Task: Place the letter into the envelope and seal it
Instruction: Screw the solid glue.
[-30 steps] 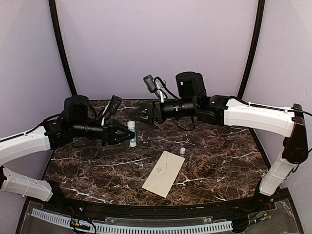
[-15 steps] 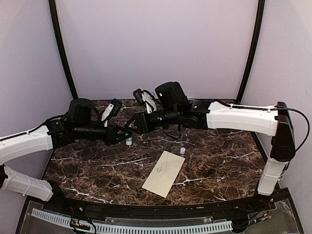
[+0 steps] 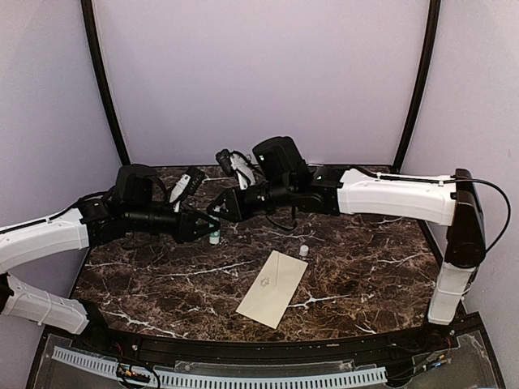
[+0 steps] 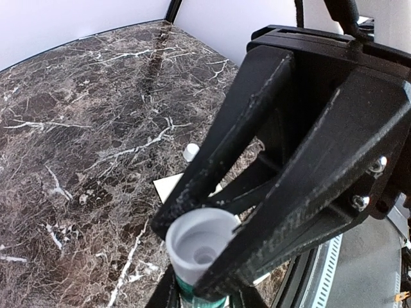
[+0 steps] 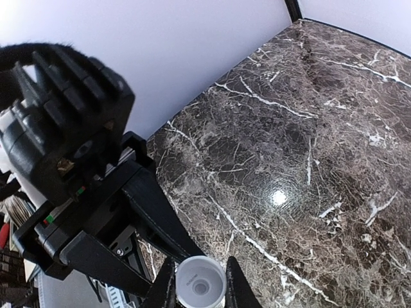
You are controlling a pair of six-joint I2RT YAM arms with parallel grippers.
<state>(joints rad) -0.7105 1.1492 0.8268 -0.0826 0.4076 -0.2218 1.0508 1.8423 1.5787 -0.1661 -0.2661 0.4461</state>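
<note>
The cream envelope [image 3: 272, 288] lies flat on the marble table [image 3: 365, 275], emblem side up. Its pale corner [image 4: 168, 186] shows in the left wrist view. The letter is out of view. A green-and-white glue stick [image 3: 214, 236] hangs above the table at the back left. My left gripper [image 3: 203, 229] [image 4: 200, 298] is shut on its green body. My right gripper [image 3: 216, 209] [image 5: 199, 290] reaches in from the right, its fingers pressed on either side of the stick's white hollow end [image 5: 200, 282] [image 4: 202, 247].
A small white cap [image 3: 304, 250] [image 4: 191, 151] stands on the marble just beyond the envelope's far corner. Purple walls close the back and sides. A perforated rail [image 3: 219, 377] runs along the near edge.
My right arm has swung left to the glue stick and its jaws have closed on the stick's white end. The left gripper has kept its hold and sunk slightly.
</note>
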